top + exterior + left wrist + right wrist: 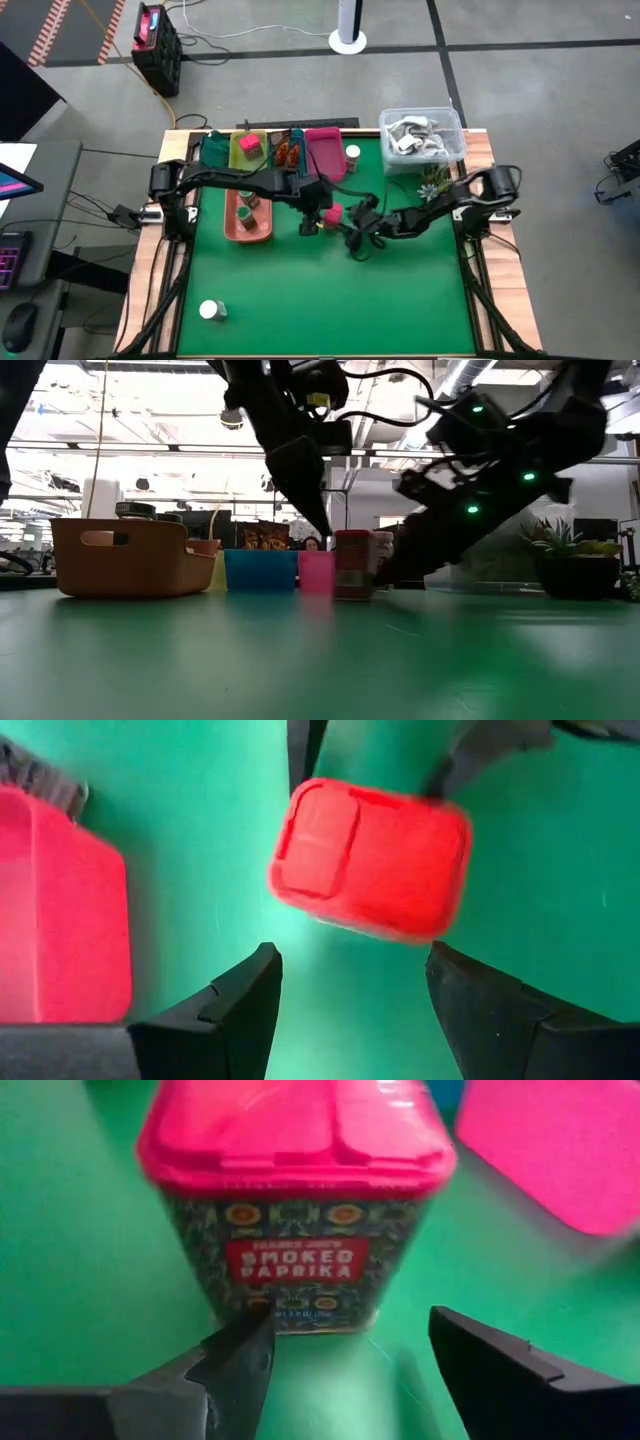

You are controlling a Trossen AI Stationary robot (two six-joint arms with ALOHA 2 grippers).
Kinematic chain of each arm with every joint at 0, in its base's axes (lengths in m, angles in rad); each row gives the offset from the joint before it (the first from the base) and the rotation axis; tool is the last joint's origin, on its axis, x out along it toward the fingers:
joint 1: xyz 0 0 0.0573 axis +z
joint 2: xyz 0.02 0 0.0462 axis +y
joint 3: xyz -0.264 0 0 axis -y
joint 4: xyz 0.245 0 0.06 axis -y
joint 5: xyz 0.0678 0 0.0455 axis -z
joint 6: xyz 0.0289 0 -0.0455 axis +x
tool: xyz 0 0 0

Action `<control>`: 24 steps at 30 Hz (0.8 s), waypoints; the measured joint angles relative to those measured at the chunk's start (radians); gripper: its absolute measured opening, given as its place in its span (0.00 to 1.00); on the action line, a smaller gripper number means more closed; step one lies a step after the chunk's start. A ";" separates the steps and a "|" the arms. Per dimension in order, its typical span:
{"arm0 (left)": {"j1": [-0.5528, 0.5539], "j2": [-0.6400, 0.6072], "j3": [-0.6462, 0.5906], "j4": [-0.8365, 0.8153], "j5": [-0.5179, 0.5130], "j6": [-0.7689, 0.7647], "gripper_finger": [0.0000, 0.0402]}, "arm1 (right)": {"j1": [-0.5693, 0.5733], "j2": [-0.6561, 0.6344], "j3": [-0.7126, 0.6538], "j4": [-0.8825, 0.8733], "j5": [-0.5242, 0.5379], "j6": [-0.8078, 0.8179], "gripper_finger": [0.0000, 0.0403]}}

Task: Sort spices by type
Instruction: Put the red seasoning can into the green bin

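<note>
A spice tin with a pink lid [290, 1140] and dark patterned sides labelled smoked paprika stands upright on its base on the green mat [333, 213], mid-table. My left gripper [350, 955] hovers over it, open, pointing down; the lid [370, 860] shows just beyond its fingertips. My right gripper [350, 1320] is low at the tin's right side, open, facing the label, with a gap between the fingers and the tin. In the low view the tin [352, 565] stands between the two grippers. A white-lidded jar [210, 310] rests on the mat near the near-left corner.
Along the far edge stand coloured trays [262, 148] with a pink cube, orange packets and a white-lidded jar [352, 153]. A salmon tray [248, 228] at left holds dark green jars. A clear tub [422, 135] and a small plant [432, 182] sit far right. The near half of the mat is bare except for the jar near the near-left corner.
</note>
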 joint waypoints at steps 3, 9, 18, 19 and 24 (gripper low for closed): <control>-0.025 -0.020 0.000 -0.064 -0.050 -0.026 0.59 | 0.006 0.070 0.068 0.001 0.000 -0.009 0.72; -0.058 -0.081 0.000 -0.120 -0.087 -0.083 0.59 | 0.022 0.160 0.180 0.030 0.001 -0.030 0.72; -0.067 -0.085 -0.012 -0.117 -0.108 -0.208 0.60 | 0.038 0.163 0.247 -0.123 0.046 -0.021 0.72; -0.067 -0.085 -0.018 -0.116 -0.103 -0.218 0.60 | 0.042 0.150 0.246 -0.151 0.066 -0.014 0.72; -0.073 -0.085 -0.019 -0.117 -0.096 -0.263 0.65 | 0.062 0.114 0.248 -0.224 0.108 -0.001 0.72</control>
